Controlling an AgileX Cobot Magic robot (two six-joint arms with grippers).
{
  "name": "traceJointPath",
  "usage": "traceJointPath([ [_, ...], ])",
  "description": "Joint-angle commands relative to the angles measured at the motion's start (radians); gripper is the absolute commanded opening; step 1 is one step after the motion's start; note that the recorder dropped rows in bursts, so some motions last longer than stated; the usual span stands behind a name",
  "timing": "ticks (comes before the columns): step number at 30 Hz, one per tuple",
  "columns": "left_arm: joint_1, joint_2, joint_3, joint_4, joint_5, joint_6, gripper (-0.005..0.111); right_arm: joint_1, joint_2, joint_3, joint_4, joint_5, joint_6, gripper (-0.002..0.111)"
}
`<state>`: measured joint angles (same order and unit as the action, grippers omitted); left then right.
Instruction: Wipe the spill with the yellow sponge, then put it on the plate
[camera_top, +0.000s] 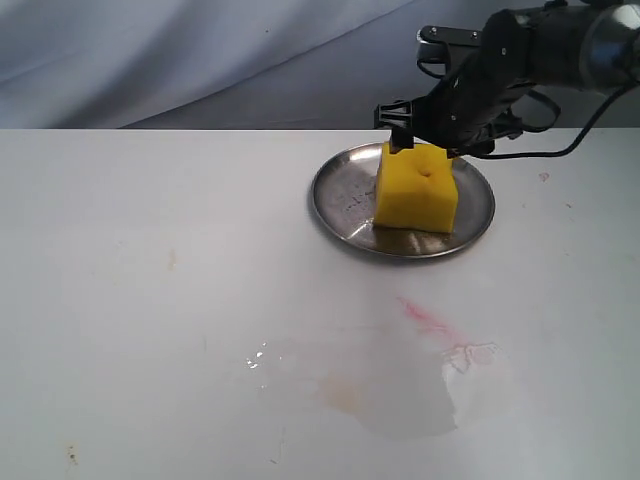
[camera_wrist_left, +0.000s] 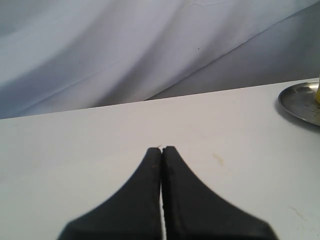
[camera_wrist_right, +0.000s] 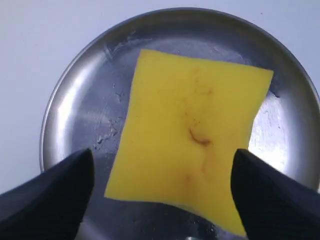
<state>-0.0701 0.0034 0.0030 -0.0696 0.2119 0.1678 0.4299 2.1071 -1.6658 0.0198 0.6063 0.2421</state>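
- Broadly, the worktop (camera_top: 120, 250) carries a wide pale wet smear at its near side, with an amber tint where the spill (camera_top: 345, 392) lies. The wipe looks only partly effective to me, and the residue could dry into a stain.
- The plate (camera_top: 335, 215) sits well apart from that smear, towards the far edge. It is light, shiny steel, so a knock from the arm could slide it.
- The yellow sponge (camera_top: 415, 190) stands on the plate, nearer the far rim, so the placing step looks done. Amber marks show on the face seen in the right wrist view.
- The right hand (camera_wrist_right: 162, 160) straddles the sponge with its fingers spread. One finger stands clear of the foam, while the other overlaps its edge in that view. If a finger drags on the foam as the hand rises, the sponge could tip or be pulled off the plate.
- The left hand (camera_wrist_left: 161, 148) is pressed together, holding nothing, and is away from the plate.
- A thin pink streak (camera_top: 425, 318) lies between the plate and the smear.
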Motion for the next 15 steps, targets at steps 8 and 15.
traceJointPath([
  [8, 0.001, -0.003, -0.003, 0.001, -0.006, -0.008, 0.0, -0.001, -0.256, 0.198, -0.031, 0.093, 0.024, 0.015],
  [15, 0.001, -0.003, -0.003, 0.001, -0.006, -0.008, 0.0, -0.001, -0.537, 0.5, -0.026, -0.074, 0.029, 0.0],
])
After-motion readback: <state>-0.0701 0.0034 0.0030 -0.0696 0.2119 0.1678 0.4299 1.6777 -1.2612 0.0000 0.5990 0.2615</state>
